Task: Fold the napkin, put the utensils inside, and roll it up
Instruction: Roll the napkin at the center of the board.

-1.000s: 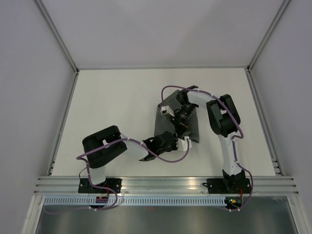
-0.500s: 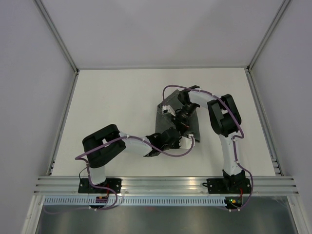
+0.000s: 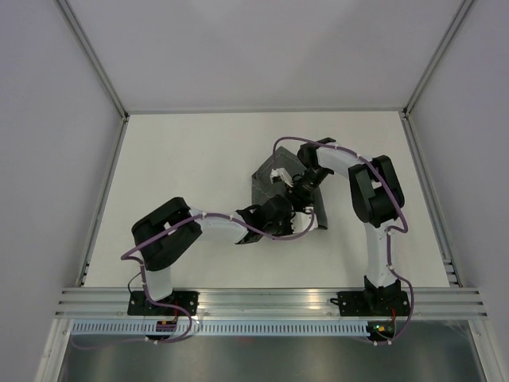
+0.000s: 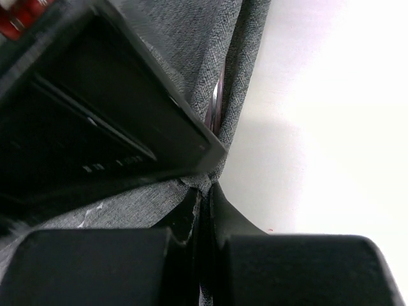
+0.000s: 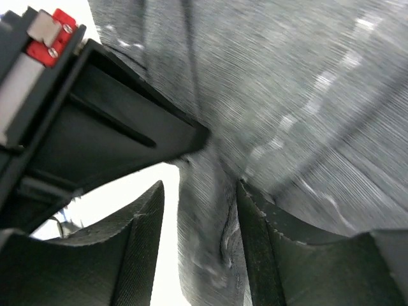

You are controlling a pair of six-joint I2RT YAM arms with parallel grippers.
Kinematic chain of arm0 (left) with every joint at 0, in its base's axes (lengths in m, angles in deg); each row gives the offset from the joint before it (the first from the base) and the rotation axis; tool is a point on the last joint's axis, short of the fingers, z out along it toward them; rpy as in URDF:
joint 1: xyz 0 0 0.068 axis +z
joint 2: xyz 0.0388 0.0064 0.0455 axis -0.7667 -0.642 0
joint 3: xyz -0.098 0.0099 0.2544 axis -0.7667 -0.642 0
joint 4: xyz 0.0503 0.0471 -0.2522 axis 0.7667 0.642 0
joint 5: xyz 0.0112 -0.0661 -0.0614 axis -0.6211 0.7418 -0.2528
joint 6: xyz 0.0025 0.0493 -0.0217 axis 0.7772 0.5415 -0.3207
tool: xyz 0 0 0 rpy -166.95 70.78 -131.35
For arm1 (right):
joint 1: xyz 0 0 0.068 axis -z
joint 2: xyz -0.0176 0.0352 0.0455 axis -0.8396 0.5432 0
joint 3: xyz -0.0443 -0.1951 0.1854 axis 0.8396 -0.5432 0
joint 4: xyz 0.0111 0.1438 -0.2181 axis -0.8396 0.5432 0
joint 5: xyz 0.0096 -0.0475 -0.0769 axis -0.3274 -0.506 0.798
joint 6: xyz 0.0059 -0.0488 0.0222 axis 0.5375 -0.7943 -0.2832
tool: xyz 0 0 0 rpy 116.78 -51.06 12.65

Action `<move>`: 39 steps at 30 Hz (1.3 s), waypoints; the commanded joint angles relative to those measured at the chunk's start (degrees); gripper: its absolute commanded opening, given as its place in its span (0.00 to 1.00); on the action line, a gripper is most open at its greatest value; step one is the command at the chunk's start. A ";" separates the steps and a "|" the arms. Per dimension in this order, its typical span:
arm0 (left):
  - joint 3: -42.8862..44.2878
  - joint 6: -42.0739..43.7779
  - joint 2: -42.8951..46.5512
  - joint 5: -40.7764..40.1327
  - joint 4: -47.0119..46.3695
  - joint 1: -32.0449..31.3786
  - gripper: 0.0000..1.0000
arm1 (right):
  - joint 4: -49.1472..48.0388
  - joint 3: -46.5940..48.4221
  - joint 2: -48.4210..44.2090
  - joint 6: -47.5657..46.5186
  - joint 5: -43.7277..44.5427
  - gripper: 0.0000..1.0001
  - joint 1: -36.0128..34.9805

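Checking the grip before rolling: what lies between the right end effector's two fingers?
Right wrist view: a fold of the napkin runs between the parted fingers of the right end effector; pale table shows beside it.

The white surface [image 3: 183,167] stood inside plain pale walls [image 3: 254,48], with metal rails [image 3: 270,298] along its near edge, under soft even light.

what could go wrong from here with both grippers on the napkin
1. The left gripper is shut on just a thin edge of the napkin; a pull could slip it free and undo the fold.
2. The right gripper stands open with a ridge of cloth between its jaws, so lifting might snag it.
3. Both grippers sit very close and might bump.
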 commanded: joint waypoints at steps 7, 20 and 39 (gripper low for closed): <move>2.40 -6.61 0.05 9.54 7.55 2.35 0.02 | -9.07 -2.41 -7.00 2.02 0.55 0.59 5.84; 5.57 -15.92 -3.47 28.78 10.19 11.23 0.02 | -18.90 -16.46 -24.20 0.18 -4.83 0.60 12.26; 14.17 -23.67 -15.95 51.91 17.21 20.55 0.02 | -55.64 -48.55 -45.85 2.81 8.44 0.68 -2.22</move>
